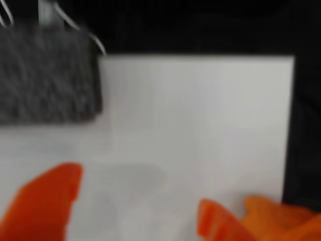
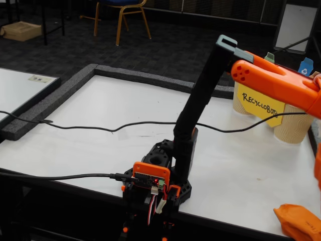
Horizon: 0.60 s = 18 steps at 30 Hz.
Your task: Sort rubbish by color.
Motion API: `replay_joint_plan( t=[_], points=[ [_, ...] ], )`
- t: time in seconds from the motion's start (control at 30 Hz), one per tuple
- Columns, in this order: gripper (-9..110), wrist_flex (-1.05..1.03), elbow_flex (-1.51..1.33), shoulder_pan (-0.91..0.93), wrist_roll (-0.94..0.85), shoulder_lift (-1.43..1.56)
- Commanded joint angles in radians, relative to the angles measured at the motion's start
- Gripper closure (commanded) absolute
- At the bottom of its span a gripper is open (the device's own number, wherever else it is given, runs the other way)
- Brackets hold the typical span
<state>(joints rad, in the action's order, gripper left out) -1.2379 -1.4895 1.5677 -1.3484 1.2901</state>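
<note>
White tabletop (image 2: 100, 115) fills most of the fixed view, edged by a dark grey foam border (image 2: 55, 95) along its far and left sides. In the wrist view the same white surface (image 1: 200, 125) ends at a black edge on the right, with a grey foam block (image 1: 47, 75) at upper left; that view is blurred.

Arm: black base (image 2: 165, 170) at the near table edge with an orange board holder and a lit red LED, black upper link (image 2: 200, 95) leaning up and right, orange forearm (image 2: 281, 85) running out of frame at the right edge. Black cable (image 2: 100, 126) snakes across the table from the left, behind the link.

Far right: two ribbed tan paper cups (image 2: 293, 128), yellow "RECYCLOBOTS" sign (image 2: 261, 104) propped in front of them, blue recycling flag (image 2: 305, 66) above.

Rubbish: orange paper wad (image 2: 298, 221) lies on the table at the bottom right corner of the fixed view. In the wrist view the same wad (image 1: 286, 218) sits at lower right, just beside the right finger. Green and blue wads not visible.

Gripper (image 1: 138, 206): two orange fingers (image 1: 45, 201) enter from the bottom of the wrist view, spread wide, bare table between them, pinching nothing. Out of frame in the fixed view.
</note>
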Motion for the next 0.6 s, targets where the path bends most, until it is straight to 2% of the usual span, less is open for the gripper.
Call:
replay_joint_plan(
  t=[0.0,0.27,0.57],
  points=[
    [93,0.014,0.206,0.018,0.063,0.052],
    [99,-0.172,0.446,0.012,0.195,0.101],
    [100,-0.327,0.469,0.041,0.247,0.187]
  ],
)
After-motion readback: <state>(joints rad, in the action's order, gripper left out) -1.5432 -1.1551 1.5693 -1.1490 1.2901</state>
